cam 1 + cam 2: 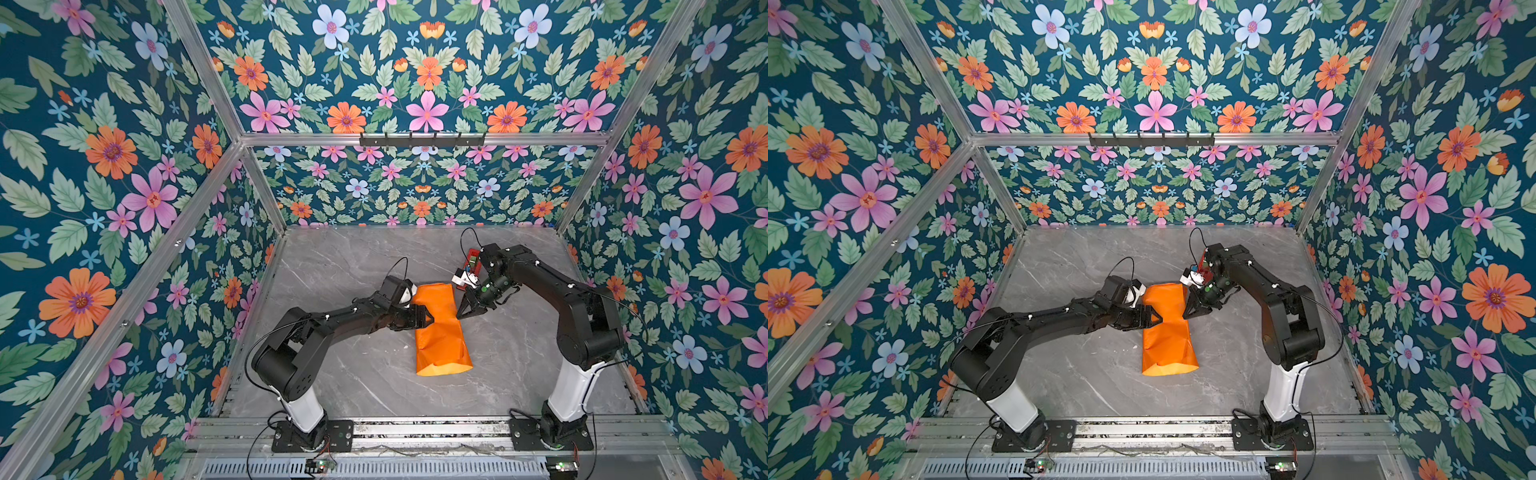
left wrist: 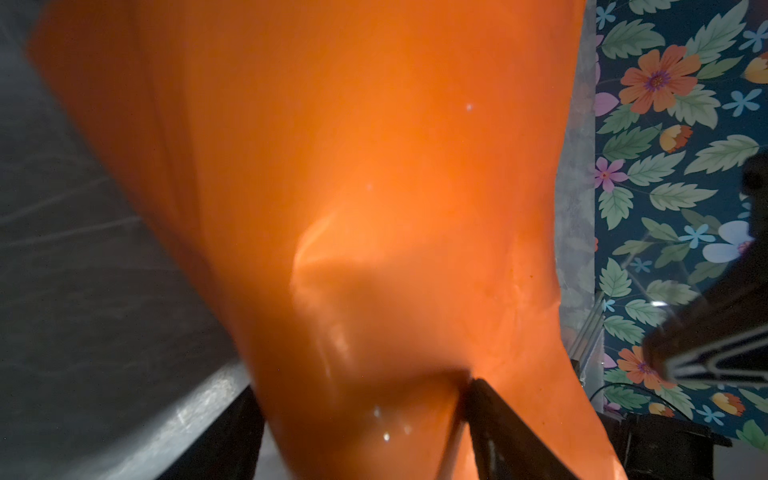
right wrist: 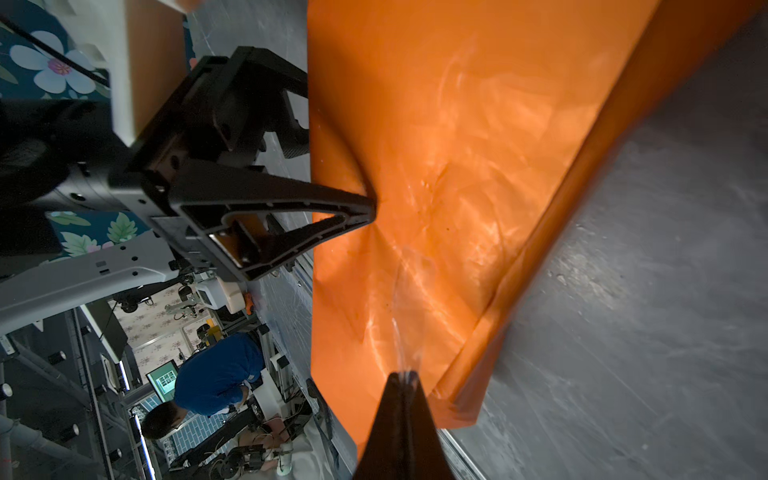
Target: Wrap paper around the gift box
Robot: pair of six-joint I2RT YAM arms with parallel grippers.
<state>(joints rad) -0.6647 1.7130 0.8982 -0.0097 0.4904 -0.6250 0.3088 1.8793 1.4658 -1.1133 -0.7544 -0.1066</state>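
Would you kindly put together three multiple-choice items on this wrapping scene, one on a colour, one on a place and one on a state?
1. What colour is the outer face of the paper?
A. Navy
B. Orange
C. Silver

2. Where is the red tape dispenser?
A. On the table, just beyond the right gripper, towards the far side
B. On top of the paper
C. At the table's near edge

3. How do the right gripper's jaws stand?
A. Wide apart
B. Shut together
C. Out of every view

Answers:
1 B: both top views show its outer face bright orange.
2 A: in a top view its red body shows just past the gripper, on the far side.
3 B: the right wrist view shows the fingers meeting in one tip.
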